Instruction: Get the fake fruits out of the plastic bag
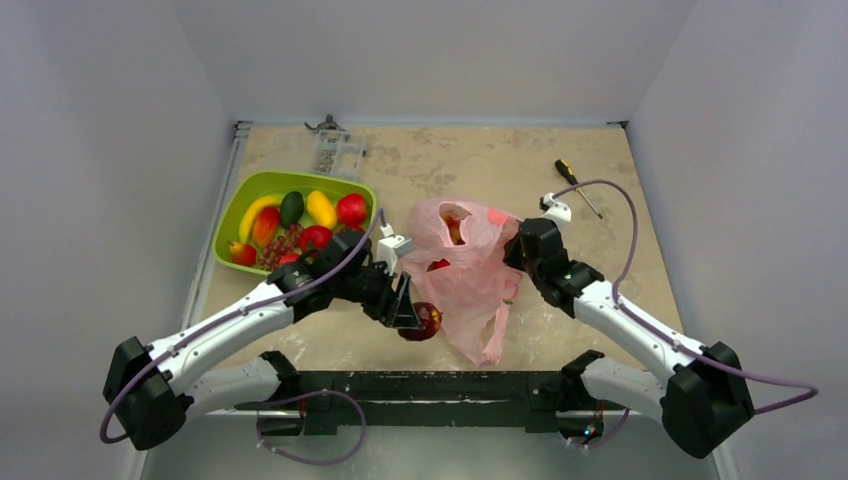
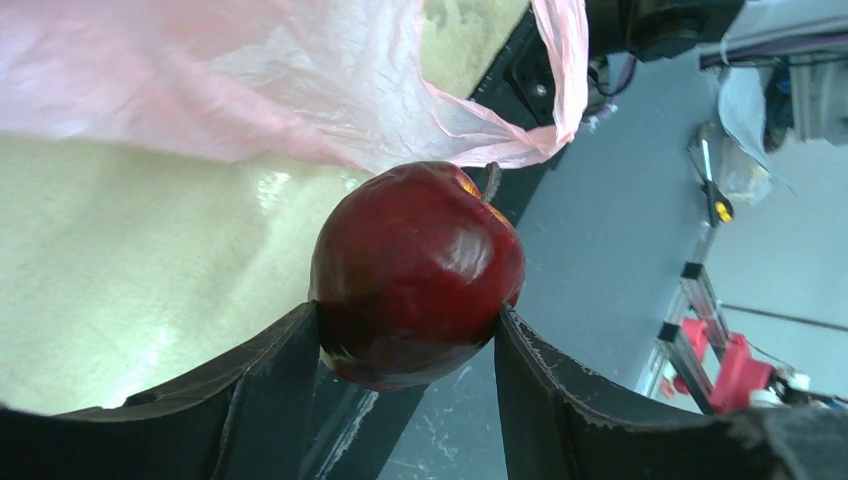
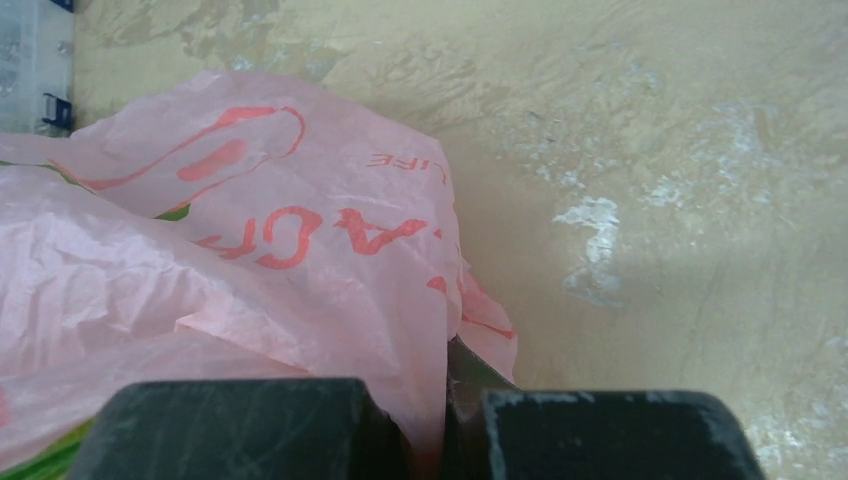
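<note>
The pink plastic bag [image 1: 465, 265] lies crumpled at the table's middle, mouth facing up and back. Fruit shows through its opening: an orange-red piece [image 1: 455, 231] and a red piece [image 1: 439, 265]. My left gripper [image 1: 412, 318] is shut on a dark red apple [image 1: 426, 320], held near the table's front edge, just left of the bag's lower part; the apple [image 2: 415, 272] sits between both fingers [image 2: 265, 385]. My right gripper [image 1: 516, 250] is shut on the bag's right edge [image 3: 440, 400], pinching the thin plastic between its jaws.
A lime-green tray [image 1: 236, 205] at the back left holds several fruits: banana, dark green one, yellow one, red ones, grapes. A clear plastic part [image 1: 337, 152] lies behind it. A screwdriver [image 1: 577, 186] lies at the back right. A bag handle [image 1: 495, 335] trails toward the front edge.
</note>
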